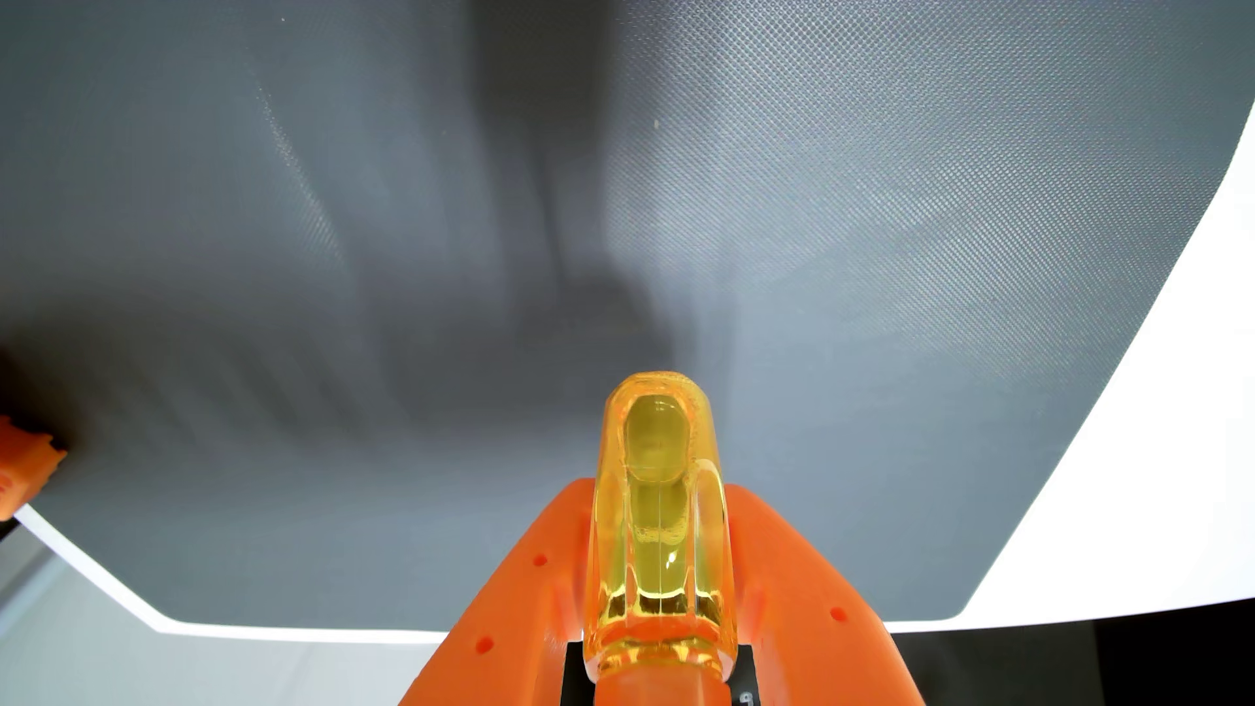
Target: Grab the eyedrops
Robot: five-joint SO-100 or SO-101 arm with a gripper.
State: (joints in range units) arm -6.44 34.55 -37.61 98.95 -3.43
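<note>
Grey textured mat on a white worktop, with the eyedrops gripped above it.

Seen from the wrist view, the translucent yellow eyedrops bottle is clamped between the orange jaws of the gripper, its rounded end projecting beyond them over the mat. Another orange part is seen at the mat's left edge.

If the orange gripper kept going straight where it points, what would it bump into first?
Probably just the grey mat. The gripper is shut on the yellow eyedrops bottle, and nothing else lies ahead of it. How far off the mat is can't be told.
</note>
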